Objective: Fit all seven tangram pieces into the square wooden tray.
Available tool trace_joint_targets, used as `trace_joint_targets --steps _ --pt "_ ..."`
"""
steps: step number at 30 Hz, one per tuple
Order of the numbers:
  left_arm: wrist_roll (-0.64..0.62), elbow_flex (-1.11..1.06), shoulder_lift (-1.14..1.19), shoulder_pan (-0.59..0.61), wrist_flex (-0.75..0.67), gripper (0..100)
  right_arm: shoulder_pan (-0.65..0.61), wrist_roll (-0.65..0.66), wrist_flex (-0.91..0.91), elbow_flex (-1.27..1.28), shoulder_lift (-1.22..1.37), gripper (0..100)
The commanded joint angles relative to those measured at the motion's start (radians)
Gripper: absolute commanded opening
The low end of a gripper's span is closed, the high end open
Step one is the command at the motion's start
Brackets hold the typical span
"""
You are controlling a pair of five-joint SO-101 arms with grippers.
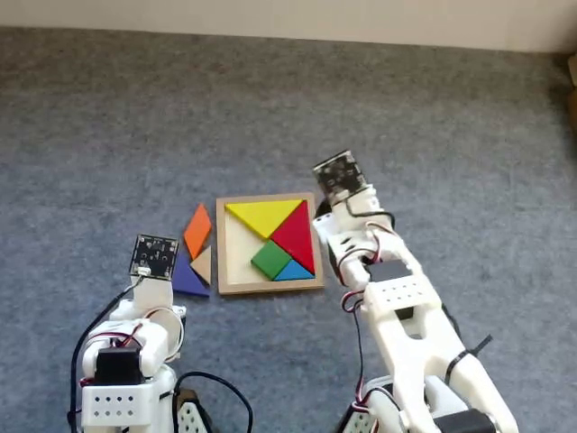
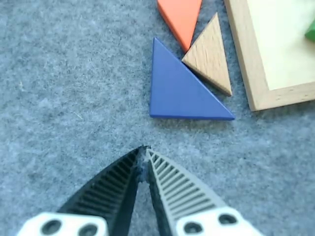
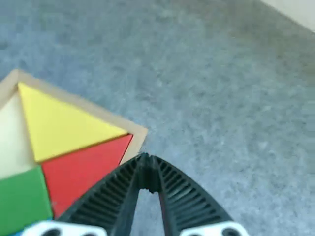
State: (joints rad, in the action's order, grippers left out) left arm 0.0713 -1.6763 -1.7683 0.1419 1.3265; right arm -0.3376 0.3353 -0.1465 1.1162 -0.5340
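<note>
A: Four pieces lie in the tray (image 1: 270, 288): yellow triangle (image 1: 261, 216), red triangle (image 1: 296, 236), green square (image 1: 270, 259), light-blue triangle (image 1: 294, 270).
B: Outside?
A: Orange parallelogram (image 1: 197, 230), wooden triangle (image 1: 202, 264) and dark-blue triangle (image 1: 187, 278), clustered just beside it on the carpet (image 1: 108, 135).
B: End effectors?
A: Both pressed together: left end effector (image 2: 143, 151) near the dark-blue triangle, right end effector (image 3: 147, 158) at the tray's corner.
</note>
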Motion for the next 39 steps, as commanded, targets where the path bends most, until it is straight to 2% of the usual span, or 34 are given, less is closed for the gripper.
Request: trace_joint_targets --steps 1,8,17,23,28,39 --pt "-0.005 -0.019 -0.051 -0.018 0.006 0 0.033 -0.06 0.036 -0.008 -0.047 1.2" --pt "-0.005 -0.019 -0.051 -0.018 0.006 0 0.108 -0.201 0.035 0.038 -0.157 0.9" --pt "-0.005 -0.019 -0.051 -0.018 0.006 0 0.105 -0.207 0.036 0.194 -0.438 0.9" --pt "-0.005 -0.019 -0.051 -0.018 0.006 0 0.11 -0.209 0.036 0.199 -0.565 0.9" --pt "-0.005 -0.019 -0.051 -0.018 0.006 0 0.108 -0.209 0.027 0.203 -0.773 0.9" --pt "-0.005 -0.019 -0.051 -0.018 0.006 0 0.113 -0.203 0.027 0.386 -1.121 1.3"
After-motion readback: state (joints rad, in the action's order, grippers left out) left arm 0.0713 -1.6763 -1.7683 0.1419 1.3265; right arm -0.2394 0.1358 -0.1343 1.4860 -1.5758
